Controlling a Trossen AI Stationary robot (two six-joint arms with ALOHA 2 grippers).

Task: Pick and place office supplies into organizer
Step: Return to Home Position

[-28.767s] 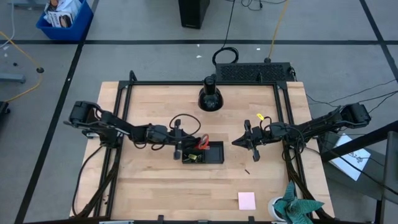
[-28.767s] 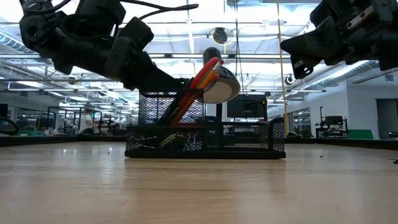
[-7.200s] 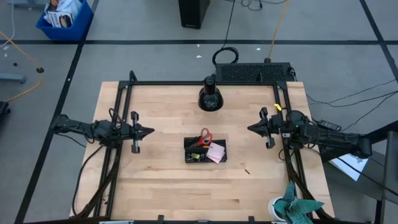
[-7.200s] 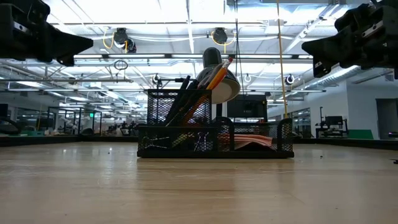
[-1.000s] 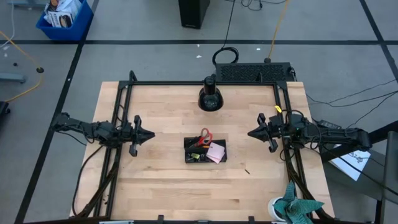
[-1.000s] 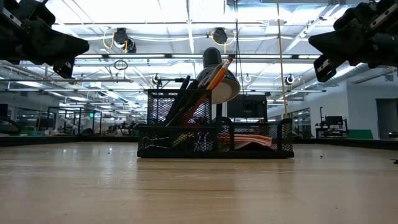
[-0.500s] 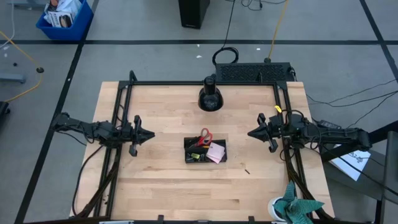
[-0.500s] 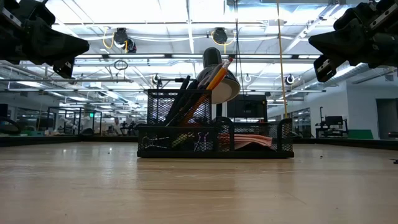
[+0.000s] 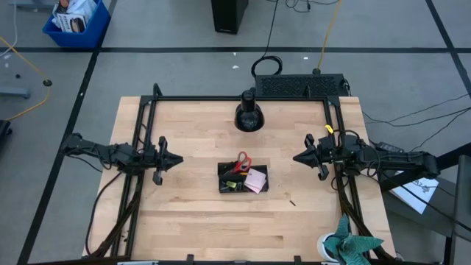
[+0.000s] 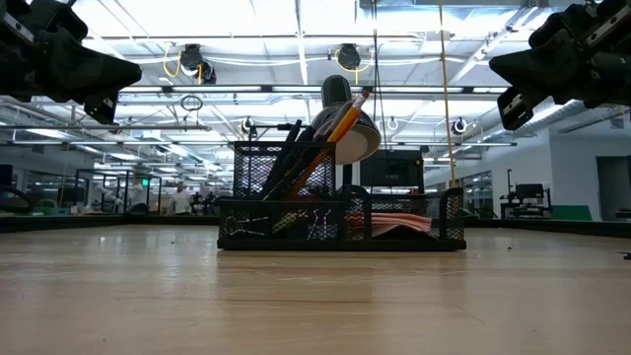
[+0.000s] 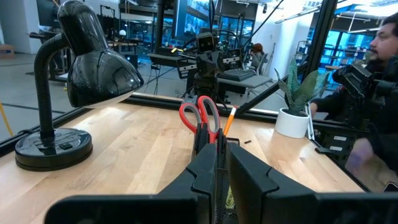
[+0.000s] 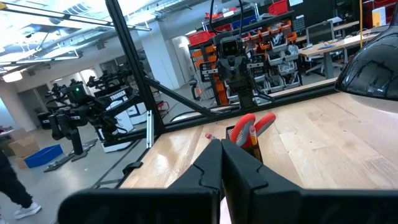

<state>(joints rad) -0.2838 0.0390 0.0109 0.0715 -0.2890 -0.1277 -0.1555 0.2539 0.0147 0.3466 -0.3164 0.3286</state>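
Note:
The black mesh organizer [image 9: 243,178] stands at the table's middle, its base on the wood. In its tall compartment red-handled scissors [image 9: 242,160] stand handles up beside orange pencils [image 10: 345,113] and dark pens [image 10: 286,148]. A pink sticky-note pad [image 9: 255,181] lies in the right compartment, and binder clips [image 10: 317,225] sit low at the front. My left gripper [image 9: 179,158] hovers slightly open near the table's left edge, pointing level at the organizer. My right gripper [image 9: 296,157] hovers shut near the right edge, facing it. Neither holds anything.
A black desk lamp [image 9: 249,114] stands at the far middle of the table. A teal-green plant in a white pot [image 9: 349,246] sits at the near right corner. A small dark bit [image 9: 293,202] lies right of the organizer. A person [image 11: 385,43] shows beyond the table.

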